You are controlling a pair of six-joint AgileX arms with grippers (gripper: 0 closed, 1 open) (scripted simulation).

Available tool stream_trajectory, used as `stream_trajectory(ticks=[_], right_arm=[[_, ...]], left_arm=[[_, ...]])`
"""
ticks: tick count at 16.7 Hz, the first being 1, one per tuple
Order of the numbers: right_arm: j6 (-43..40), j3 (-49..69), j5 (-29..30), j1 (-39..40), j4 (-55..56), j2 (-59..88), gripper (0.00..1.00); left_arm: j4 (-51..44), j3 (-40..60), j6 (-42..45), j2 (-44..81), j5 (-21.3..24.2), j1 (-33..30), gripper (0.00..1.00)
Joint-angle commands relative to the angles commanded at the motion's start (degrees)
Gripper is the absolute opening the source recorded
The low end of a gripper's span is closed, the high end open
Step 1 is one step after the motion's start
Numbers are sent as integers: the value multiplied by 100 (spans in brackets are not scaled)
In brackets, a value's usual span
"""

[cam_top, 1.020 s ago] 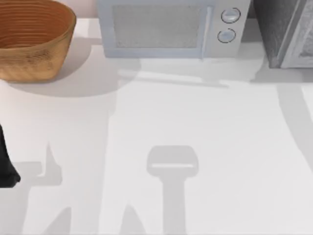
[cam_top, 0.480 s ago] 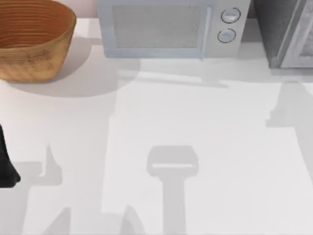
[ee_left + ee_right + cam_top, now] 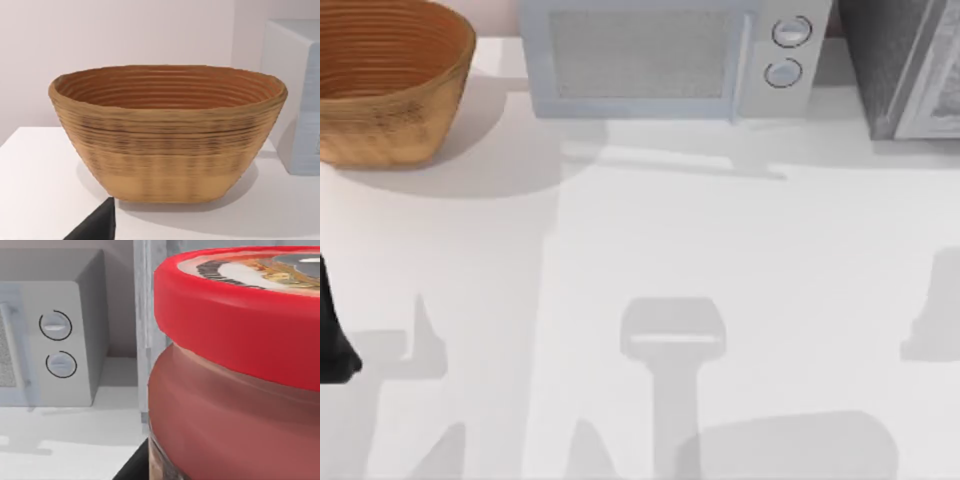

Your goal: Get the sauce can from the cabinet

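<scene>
The sauce can [image 3: 235, 390] looms very close in the right wrist view, with its red lid on top and a reddish label below. My right gripper is shut on it, and one dark finger [image 3: 133, 467] shows beside the can's lower edge. Behind the can stands the cabinet's pale framed front [image 3: 149, 315]. In the top view the cabinet [image 3: 900, 60] is at the back right, with a dark speckled side. My left arm [image 3: 332, 340] is parked at the table's left edge.
A woven brown basket [image 3: 380, 110] stands at the back left, and also appears as the basket [image 3: 170, 145] in the left wrist view. A pale grey microwave [image 3: 670, 60] with two round knobs [image 3: 56, 326] sits at the back centre. Arm shadows lie on the white table [image 3: 720, 230].
The right arm's shadow has slid from in front of the cabinet toward the table's front right, and a wide rounded shadow now lies at the front edge. The left arm has not moved.
</scene>
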Motion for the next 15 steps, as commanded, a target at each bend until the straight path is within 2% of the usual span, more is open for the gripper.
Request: stream_trajectory(ticks=[5, 12, 15], right_arm=[[-18, -1107, -164, -146, 573, -947, 0], [-7, -1141, -182, -127, 633, -898, 0], [-1, -1088, -324, -62, 1117, -378, 0]], left_arm=[[0, 0, 0, 0, 0, 0, 100], [0, 0, 0, 0, 0, 0, 100], [0, 0, 0, 0, 0, 0, 100]])
